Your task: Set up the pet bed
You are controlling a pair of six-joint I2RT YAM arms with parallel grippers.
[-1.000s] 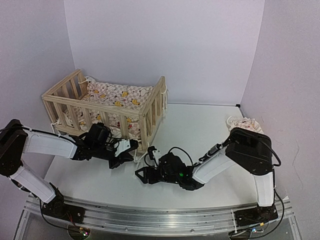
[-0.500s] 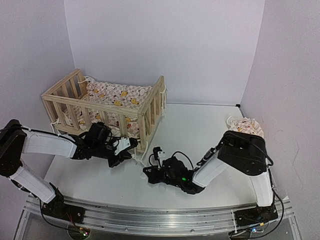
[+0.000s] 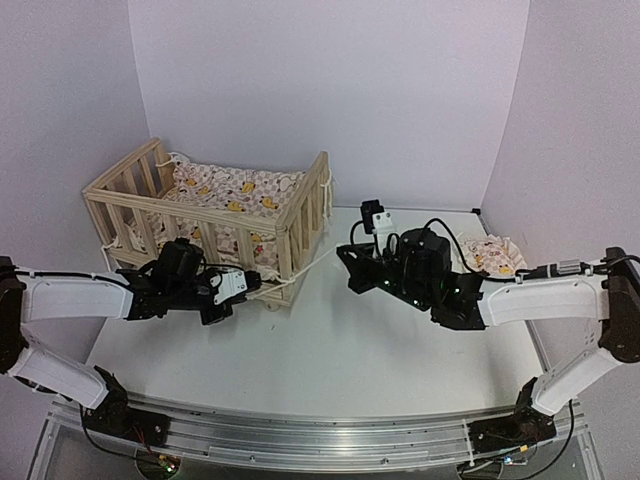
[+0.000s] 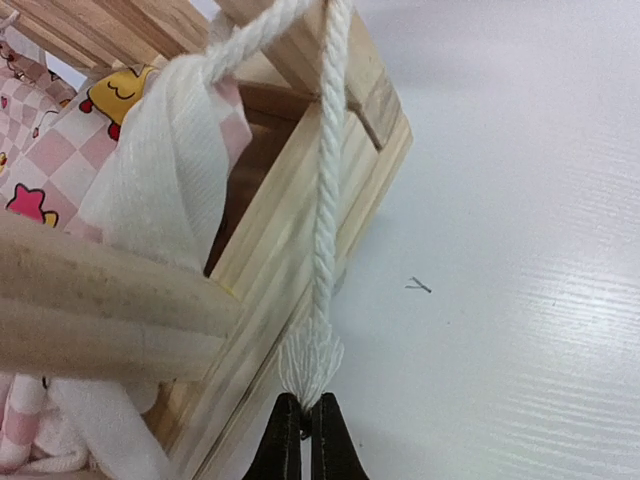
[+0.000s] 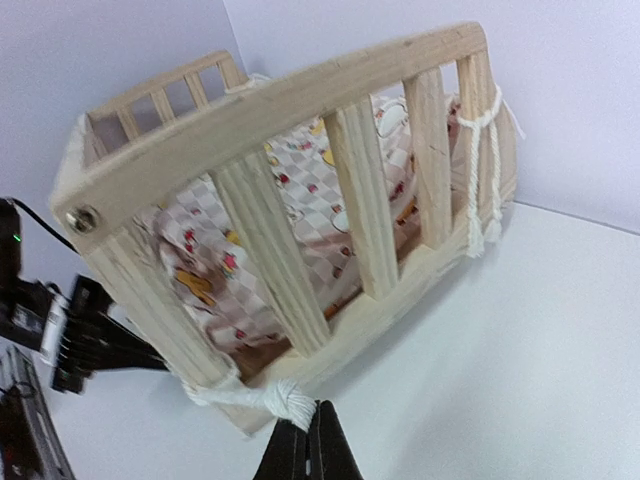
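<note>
now: left gripper pinched shut on the frayed tip of a white cord; the cord runs along the bottom rail to a corner post of the pet bed. right gripper likewise clamped on the frayed tip of a second cord, stretched from the bed's low near corner. bed stands upright at the left rear of the table, close to the left wall. duck-print cushion lies inside it. small pillow at the table's far right, well apart.
</note>
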